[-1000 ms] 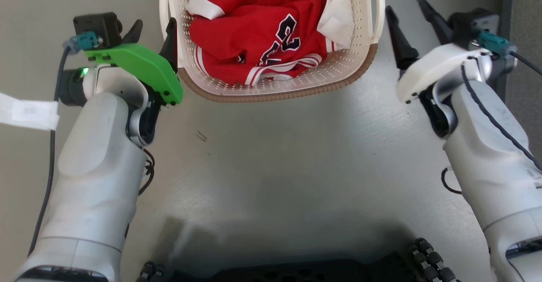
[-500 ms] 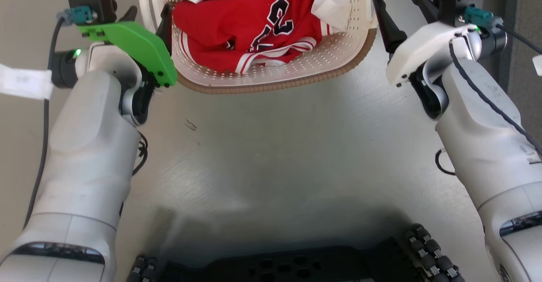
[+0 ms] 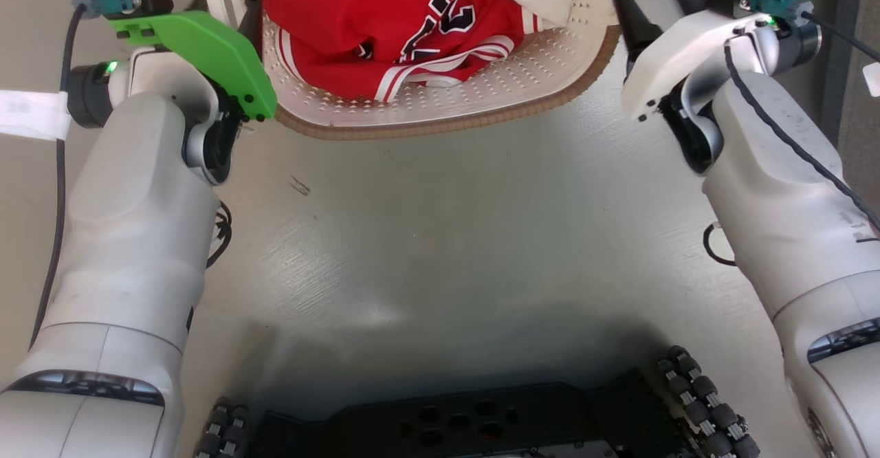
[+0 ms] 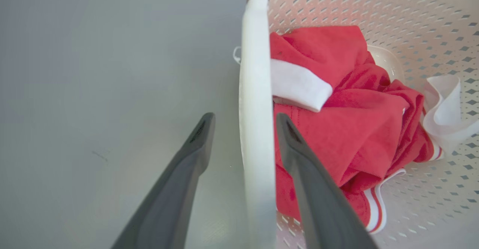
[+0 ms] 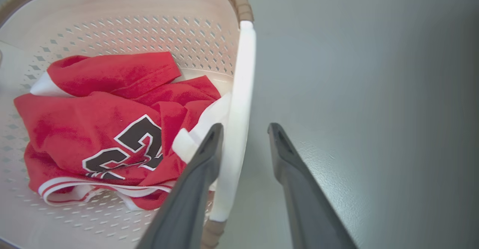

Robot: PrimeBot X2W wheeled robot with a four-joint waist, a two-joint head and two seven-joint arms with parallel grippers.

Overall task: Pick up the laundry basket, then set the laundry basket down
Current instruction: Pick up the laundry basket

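Straddling the loop handles of the laundry basket, which sits on the pale floor between the arms with a red jersey inside, the left tool and right tool both stand open, gripping nothing. The pickup appears at its grasp stage; next, both must close on the handles, then lift evenly.
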